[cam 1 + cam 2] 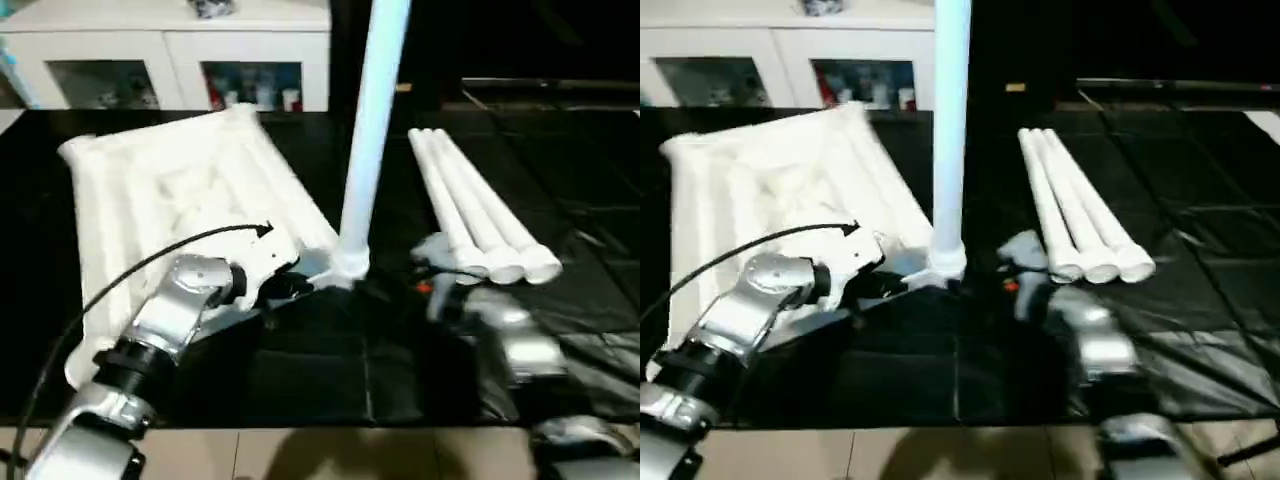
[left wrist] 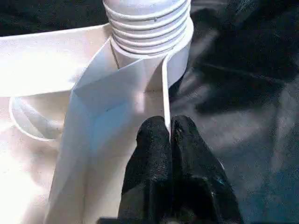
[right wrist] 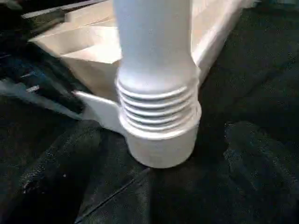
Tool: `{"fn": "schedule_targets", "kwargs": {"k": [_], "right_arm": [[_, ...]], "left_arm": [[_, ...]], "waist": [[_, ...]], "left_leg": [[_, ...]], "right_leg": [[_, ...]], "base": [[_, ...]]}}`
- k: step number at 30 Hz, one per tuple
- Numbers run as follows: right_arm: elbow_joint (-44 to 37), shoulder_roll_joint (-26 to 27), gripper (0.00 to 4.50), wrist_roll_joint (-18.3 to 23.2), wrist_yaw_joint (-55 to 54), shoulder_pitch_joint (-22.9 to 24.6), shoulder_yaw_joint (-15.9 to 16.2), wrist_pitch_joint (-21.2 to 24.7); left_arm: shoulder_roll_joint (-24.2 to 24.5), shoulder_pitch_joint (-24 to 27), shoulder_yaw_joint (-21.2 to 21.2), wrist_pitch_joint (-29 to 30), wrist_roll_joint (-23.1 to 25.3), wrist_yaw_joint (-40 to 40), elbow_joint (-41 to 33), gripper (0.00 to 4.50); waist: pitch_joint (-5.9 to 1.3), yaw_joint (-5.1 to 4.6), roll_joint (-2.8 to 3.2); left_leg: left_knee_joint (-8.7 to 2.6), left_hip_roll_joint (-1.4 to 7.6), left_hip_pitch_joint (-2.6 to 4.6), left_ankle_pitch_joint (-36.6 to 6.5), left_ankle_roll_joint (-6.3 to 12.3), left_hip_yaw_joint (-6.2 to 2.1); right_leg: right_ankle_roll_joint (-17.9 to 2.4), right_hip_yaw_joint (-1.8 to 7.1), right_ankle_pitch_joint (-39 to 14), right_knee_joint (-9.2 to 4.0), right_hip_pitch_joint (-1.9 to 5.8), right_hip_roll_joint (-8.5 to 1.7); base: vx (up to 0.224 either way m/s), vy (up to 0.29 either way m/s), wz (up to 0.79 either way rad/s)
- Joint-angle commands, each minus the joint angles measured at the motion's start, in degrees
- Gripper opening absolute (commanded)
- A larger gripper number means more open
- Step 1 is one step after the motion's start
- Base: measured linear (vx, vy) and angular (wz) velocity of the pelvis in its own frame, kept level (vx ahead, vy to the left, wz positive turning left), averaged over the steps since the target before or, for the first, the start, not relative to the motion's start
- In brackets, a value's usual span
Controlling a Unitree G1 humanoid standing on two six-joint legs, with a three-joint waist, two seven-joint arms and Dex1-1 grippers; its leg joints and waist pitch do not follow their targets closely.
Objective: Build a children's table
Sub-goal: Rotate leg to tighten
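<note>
A black surface [image 1: 560, 170] carries the work, with a white cabinet [image 1: 170, 55] with glass doors behind it. The table top [image 1: 170, 190] lies ribbed side up on the robot's left. One leg [image 1: 372, 130] stands upright in the near corner socket [image 2: 152, 60], its threads showing. Three loose legs [image 1: 480, 220] lie side by side to the right. The left claw [image 2: 169, 140] is clenched on a thin rib of the top beside the socket. The right claw [image 3: 154, 140] stands released, fingers apart on either side of the socket, not touching it.

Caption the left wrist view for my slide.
Left gripper pinches a rib of the tabletop below the threaded leg standing in its corner socket.
</note>
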Motion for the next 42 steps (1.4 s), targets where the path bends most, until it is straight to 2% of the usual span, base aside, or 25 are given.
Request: {"fn": "schedule_targets", "kwargs": {"k": [1, 3, 8, 13, 15, 16, 20, 22, 24, 27, 30, 32, 40, 42], "right_arm": [[-3.25, -1.52, 4.49, 0.54, 3.9, 0.84, 1.11, 1.85], [-4.97, -3.3, 4.49, 0.76, 7.15, 1.04, 2.16, 2.8], [-4.65, -4.93, 4.49, -0.42, 10.19, -0.43, 4.1, 1.18], [-1.56, -4.35, 4.49, -1.92, 12.4, -4.06, 6.03, 0.26], [-0.93, -4.31, 4.49, -2.02, 14.25, -4.88, 7.01, 0.26], [-0.8, -4.3, 4.49, -1.93, 15.56, -5.16, 7.67, 0.55], [0.17, -4.01, 4.49, -2.11, 18.03, -6.07, 9.32, 0.59], [1.78, -3.59, 4.15, -2.26, 18.7, -6.94, 9.47, 0.0], [2.27, -3.45, 4.06, -2.22, 18.9, -7.22, 9.47, -0.07], [3.45, -3.34, 3.73, -2.21, 19.97, -7.76, 9.79, -0.05], [3.65, -3.36, 3.65, -2.1, 20.54, -7.82, 10.02, 0.17], [3.88, -3.36, 3.32, -2.0, 20.93, -7.89, 10.15, 0.24], [3.84, -2.79, 2.84, -1.23, 21.91, -7.11, 9.65, 1.23], [2.45, -1.9, 2.83, -0.34, 20.43, -5.33, 9.0, 2.87]], "left_arm": [[0.94, 0.4, -3.73, -2.09, 1.28, -4.08, 1.09, 0.0], [1.56, 0.23, -4.7, -4.23, 1.35, -6.4, 1.88, 0.0], [2.3, 0.31, -6.0, -6.7, 0.51, -11.03, 1.73, 0.0], [3.14, 0.56, -7.77, -8.37, 0.55, -15.08, 0.53, 0.0], [3.26, 0.33, -8.04, -8.96, 0.61, -16.03, 0.76, 0.0], [3.33, 0.17, -8.16, -9.34, 0.76, -16.54, 0.96, 0.0], [3.58, -0.14, -8.53, -10.03, 0.74, -18.11, 1.15, 0.0], [3.75, -0.29, -8.69, -10.45, 0.87, -18.44, 1.34, 0.0], [3.83, -0.32, -8.71, -10.61, 0.93, -18.56, 1.38, 0.0], [3.96, -0.37, -8.76, -10.89, 1.14, -19.23, 1.53, 0.0], [3.95, -0.45, -8.7, -10.94, 1.22, -19.4, 1.68, 0.0], [3.94, -0.55, -8.7, -11.01, 1.27, -19.5, 1.87, 0.0], [3.73, -0.72, -8.53, -10.22, 0.64, -19.49, 2.42, 0.0], [2.45, -0.83, -7.23, -7.48, -0.31, -17.41, 2.58, 0.0]], "waist": [[-3.55, 0.27, 0.5], [-3.56, 0.49, 0.53], [-3.51, 0.93, 0.28], [-3.62, 1.58, 0.0], [-3.64, 1.65, 0.18], [-3.76, 1.7, -0.06], [-3.78, 1.73, 0.04], [-3.76, 1.72, 0.05], [-3.78, 1.8, 0.21], [-3.88, 1.77, 0.2], [-3.92, 1.79, 0.13], [-3.91, 1.82, 0.14], [-4.02, 1.85, 0.22], [-3.98, 1.85, 0.24]], "left_leg": [[-2.74, 0.41, 0.36, -10.49, 4.27, 0.6], [-2.72, 0.47, 0.43, -11.04, 4.23, 0.64], [-2.73, 0.55, 0.5, -12.11, 3.44, 0.71], [-2.63, 0.62, 0.59, -11.18, 3.21, 0.79], [-2.58, 0.63, 0.55, -10.57, 3.32, 0.75], [-2.48, 0.55, 0.47, -9.63, 3.65, 0.74], [-2.4, 0.56, 0.4, -9.04, 4.13, 0.74], [-2.43, 0.59, 0.5, -9.95, 3.98, 0.76], [-2.47, 0.65, 0.56, -10.07, 3.73, 0.71], [-2.39, 0.6, 0.49, -9.39, 3.74, 0.67], [-2.29, 0.57, 0.48, -8.94, 4.12, 0.7], [-2.29, 0.55, 0.49, -8.97, 4.16, 0.69], [-2.18, 0.54, 0.5, -8.49, 4.23, 0.66], [-2.18, 0.53, 0.53, -8.29, 4.27, 0.72]], "right_leg": [[-15.98, 0.9, 1.26, -3.47, 3.69, -1.76], [-15.85, 0.86, 0.59, -3.52, 3.66, -1.74], [-15.74, 0.96, -2.67, -3.57, 3.43, -2.0], [-15.78, 0.99, -2.47, -3.32, 3.29, -2.02], [-15.84, 0.97, -1.23, -3.13, 3.32, -2.02], [-16.02, 0.92, 0.16, -2.94, 3.51, -1.98], [-16.25, 0.87, 1.28, -2.83, 3.53, -2.01], [-16.3, 0.88, -0.41, -2.96, 3.44, -2.13], [-16.37, 0.89, -0.74, -2.94, 3.43, -2.16], [-16.58, 0.85, 0.75, -2.73, 3.57, -2.1], [-16.82, 0.81, 1.7, -2.66, 3.61, -2.08], [-16.81, 0.8, 1.45, -2.69, 3.64, -2.09], [-17.16, 0.76, 2.33, -2.54, 3.71, -2.08], [-17.23, 0.79, 2.81, -2.53, 3.71, -2.0]], "base": [[0.0, 0.0, 0.0], [0.0, 0.0, 0.0], [0.0, 0.0, 0.0], [0.0, 0.0, 0.0], [0.0, 0.0, 0.0], [0.0, 0.0, 0.0], [0.0, 0.0, 0.0], [0.0, 0.0, 0.0], [0.0, 0.0, 0.0], [0.0, 0.0, 0.0], [0.0, 0.0, 0.0], [0.0, 0.0, 0.0], [0.0, 0.0, 0.0], [0.0, 0.0, 0.0]]}}
